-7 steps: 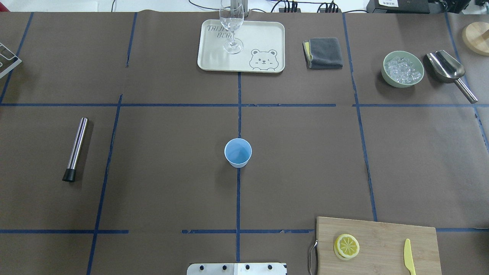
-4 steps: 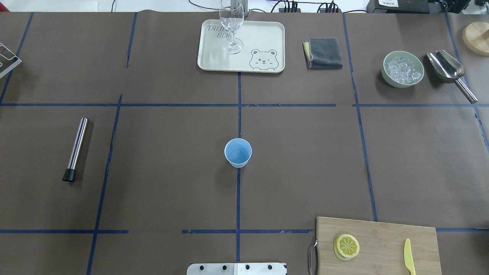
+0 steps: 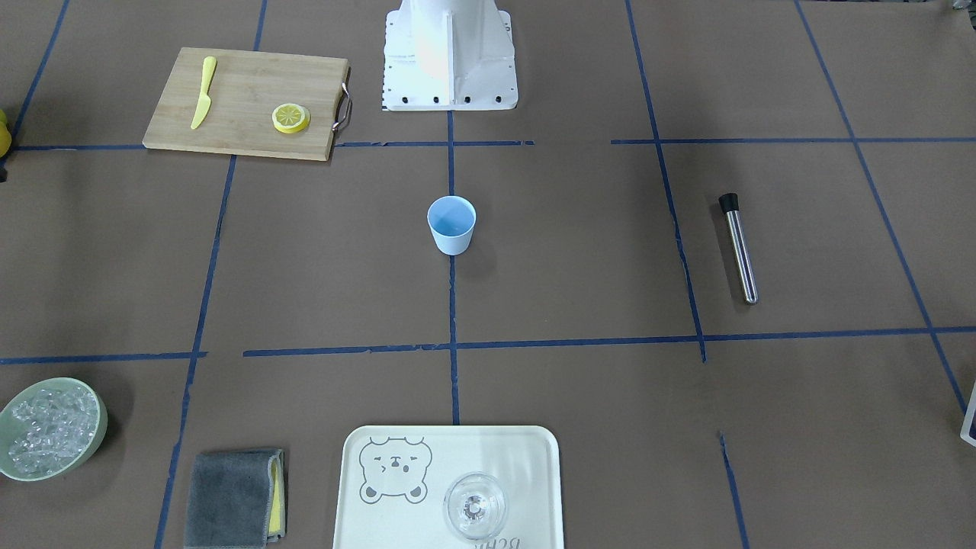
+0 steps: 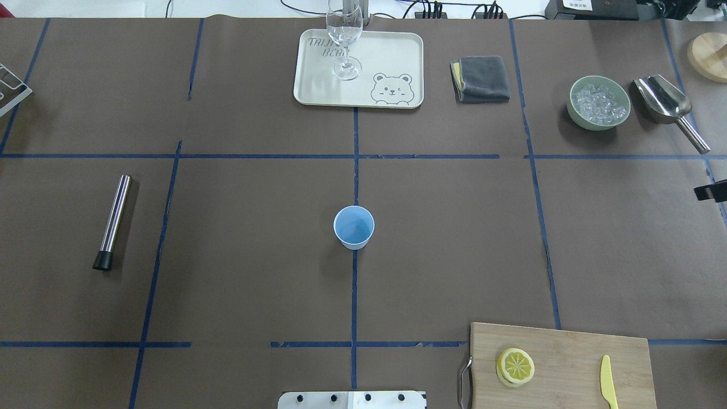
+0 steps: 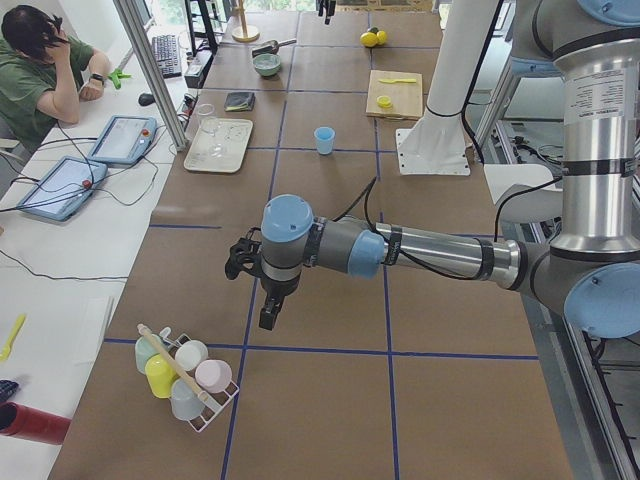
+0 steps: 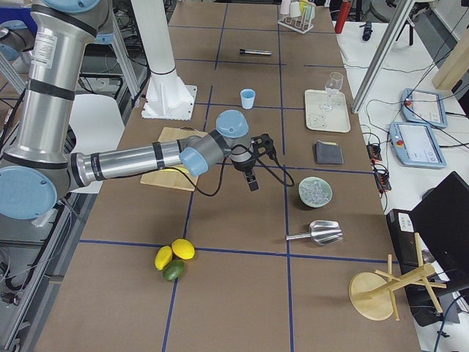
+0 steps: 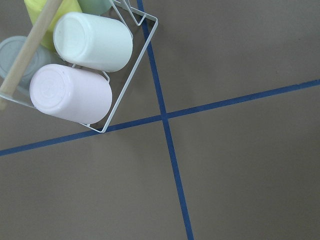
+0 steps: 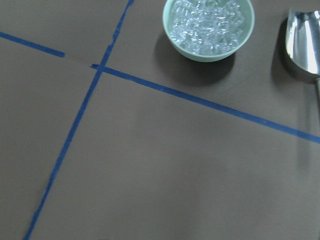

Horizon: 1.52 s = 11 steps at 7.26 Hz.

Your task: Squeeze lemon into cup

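The light-blue cup (image 4: 354, 226) stands upright in the middle of the table; it also shows in the front view (image 3: 451, 223). The lemon slice (image 4: 515, 365) lies on top of another slice on the wooden cutting board (image 4: 568, 346), near right, also in the front view (image 3: 291, 117). My right gripper (image 6: 253, 178) hangs over the table between the board and the ice bowl; only a black tip of it (image 4: 711, 192) shows at the overhead view's right edge. My left gripper (image 5: 266, 312) hangs far left beside a cup rack. I cannot tell whether either is open or shut.
A yellow plastic knife (image 4: 608, 382) lies on the board. A pale green bowl of ice (image 4: 598, 103), a metal scoop (image 4: 667, 105), a grey cloth (image 4: 484, 78), a tray (image 4: 392, 57) with a clear glass (image 4: 344, 40), and a metal muddler (image 4: 113, 220) are on the table. A wire rack of cups (image 7: 80, 65) is at far left.
A black part of my right gripper has come into the overhead view at its right edge. Nothing on the table has moved.
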### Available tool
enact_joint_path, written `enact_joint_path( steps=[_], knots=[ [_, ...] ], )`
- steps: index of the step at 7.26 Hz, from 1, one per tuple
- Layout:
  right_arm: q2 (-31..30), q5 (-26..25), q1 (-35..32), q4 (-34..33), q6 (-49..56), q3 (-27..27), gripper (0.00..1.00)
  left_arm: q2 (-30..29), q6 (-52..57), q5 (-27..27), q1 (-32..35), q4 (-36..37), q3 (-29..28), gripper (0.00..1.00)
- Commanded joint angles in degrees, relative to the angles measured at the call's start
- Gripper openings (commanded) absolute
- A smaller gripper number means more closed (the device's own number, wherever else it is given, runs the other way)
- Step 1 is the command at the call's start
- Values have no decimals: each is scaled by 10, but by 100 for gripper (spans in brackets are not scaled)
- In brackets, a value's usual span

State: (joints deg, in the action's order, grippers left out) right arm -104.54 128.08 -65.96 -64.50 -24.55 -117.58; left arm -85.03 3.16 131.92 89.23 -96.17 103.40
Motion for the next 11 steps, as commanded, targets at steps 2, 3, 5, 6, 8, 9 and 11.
enact_joint_path(
  steps=[2, 3, 5, 6, 8, 9, 11],
  knots=[
    [-8, -116, 229, 4, -295, -104, 100, -9, -1, 0, -1, -9, 1, 100],
    [-9, -190, 319, 5, -379, -120, 100, -11, -1, 0, -1, -12, 1, 100],
    [-9, -378, 509, 5, -531, -121, 100, -15, -3, 0, -2, -23, 1, 100],
    [-8, -446, 582, 5, -581, -121, 100, -15, -2, 0, -2, -24, 1, 100],
    [-4, -542, 685, -1, -631, -120, 100, -15, -2, 0, -2, -24, 1, 100],
    [9, -544, 690, -14, -631, -118, 100, -15, -2, 0, -2, -24, 1, 100],
    [71, -545, 690, -85, -631, -101, 100, -15, -2, 0, -2, -24, 1, 100]
  ],
)
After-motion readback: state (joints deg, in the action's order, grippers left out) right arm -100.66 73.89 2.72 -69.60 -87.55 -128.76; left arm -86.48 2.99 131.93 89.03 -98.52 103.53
